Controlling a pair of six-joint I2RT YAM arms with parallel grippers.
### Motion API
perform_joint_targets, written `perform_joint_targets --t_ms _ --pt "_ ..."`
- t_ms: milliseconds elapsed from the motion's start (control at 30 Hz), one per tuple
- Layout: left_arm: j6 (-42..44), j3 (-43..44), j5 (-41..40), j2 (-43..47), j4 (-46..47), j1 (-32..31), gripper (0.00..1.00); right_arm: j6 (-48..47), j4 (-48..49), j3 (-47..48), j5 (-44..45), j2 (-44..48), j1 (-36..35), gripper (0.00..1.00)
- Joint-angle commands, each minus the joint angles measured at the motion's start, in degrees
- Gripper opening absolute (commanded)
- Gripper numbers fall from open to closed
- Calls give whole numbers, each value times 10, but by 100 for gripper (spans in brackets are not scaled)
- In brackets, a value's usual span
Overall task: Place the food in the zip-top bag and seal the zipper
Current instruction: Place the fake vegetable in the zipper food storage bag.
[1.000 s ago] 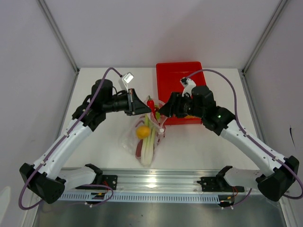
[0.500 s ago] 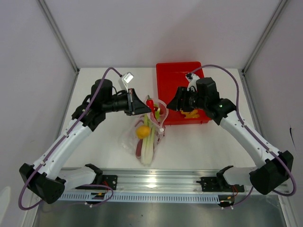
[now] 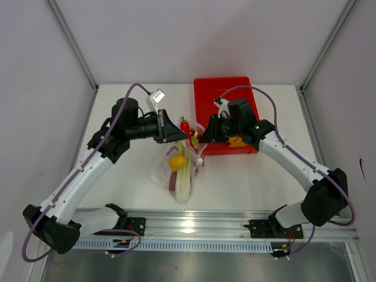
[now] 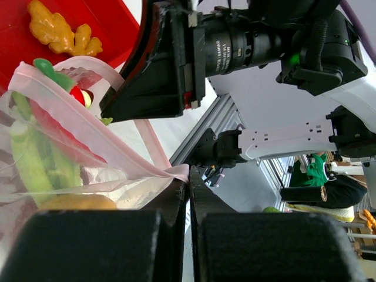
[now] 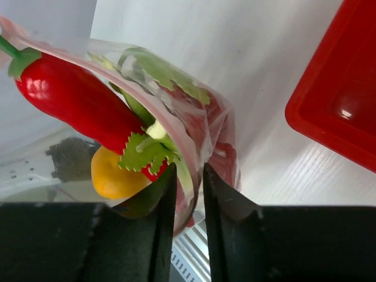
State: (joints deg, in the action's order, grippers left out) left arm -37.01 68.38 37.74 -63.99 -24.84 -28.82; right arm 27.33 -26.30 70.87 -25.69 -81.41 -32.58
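Left wrist view: the left end effector (image 4: 189, 187) is clamped tight on a corner of the zip-top bag (image 4: 117, 161), holding its mouth up off the worktop (image 3: 247, 176). Inside are the long red toy (image 5: 76, 103), the stalk (image 3: 185, 179) and a yellow piece (image 5: 111, 167). The right end effector (image 5: 188, 173) straddles the rim, fingers a sliver apart; biting or not, can't tell. The zipper (image 4: 76, 111) looks unsealed. An orange piece (image 4: 59, 32) sits in the red tray (image 3: 223, 94), so loading seems unfinished.
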Motion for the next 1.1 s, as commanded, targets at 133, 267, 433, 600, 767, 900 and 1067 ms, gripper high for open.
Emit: perform_joint_targets --t_ms 133,267,433,600,767,900,1067 --pt "10 39 8 23 15 -3 1 -10 8 67 8 -19 -9 0" --pt "31 68 -22 24 -18 -3 1 -45 -51 155 35 -14 -16 0" --pt "31 67 -59 43 -18 -2 1 -50 -105 229 33 18 -26 0" --pt "19 8 -64 32 9 -1 1 -36 -108 199 22 48 -32 0" --pt "7 -19 -62 24 32 8 1 -40 -125 176 39 40 -34 0" --pt "17 11 -72 36 12 11 1 -46 -120 182 37 43 -44 0" --pt "38 51 -108 62 -11 16 0 -48 -112 180 30 45 -58 0"
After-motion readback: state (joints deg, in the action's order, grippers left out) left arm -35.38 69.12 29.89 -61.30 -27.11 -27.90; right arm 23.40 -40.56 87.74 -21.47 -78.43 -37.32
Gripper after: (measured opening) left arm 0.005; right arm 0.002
